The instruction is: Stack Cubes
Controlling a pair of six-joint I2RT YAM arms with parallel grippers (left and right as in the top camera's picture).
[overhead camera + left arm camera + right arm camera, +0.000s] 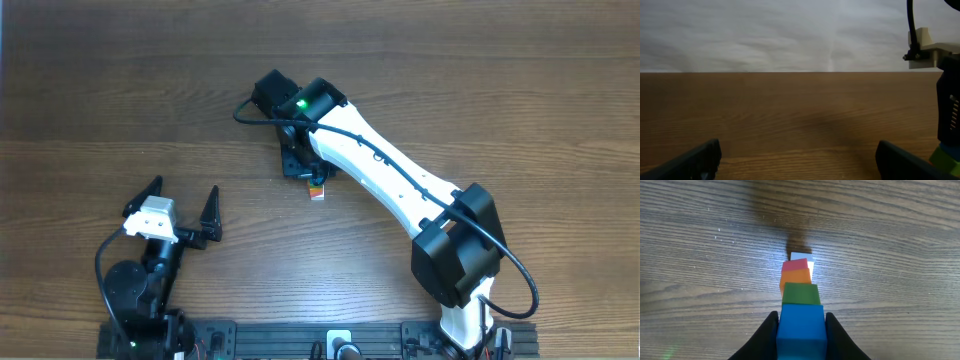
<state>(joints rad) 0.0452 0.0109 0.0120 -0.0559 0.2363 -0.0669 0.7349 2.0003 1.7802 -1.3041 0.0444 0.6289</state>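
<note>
Right fingers (pixel 764 339) pinch the blue cube (pixel 801 325) by its side faces atop the green/orange/red/white stack (pixel 800 294) on the tabletop (pixel 700 255), left fingers (pixel 211 210) spread near own base; cubes prob. light, stiff, smooth, so any nudge likely topples them.

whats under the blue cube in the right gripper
Under the blue cube: a green cube, then an orange cube, a red cube and a white cube on the table. Each covers most of the one below, so their full tops are hidden.
</note>
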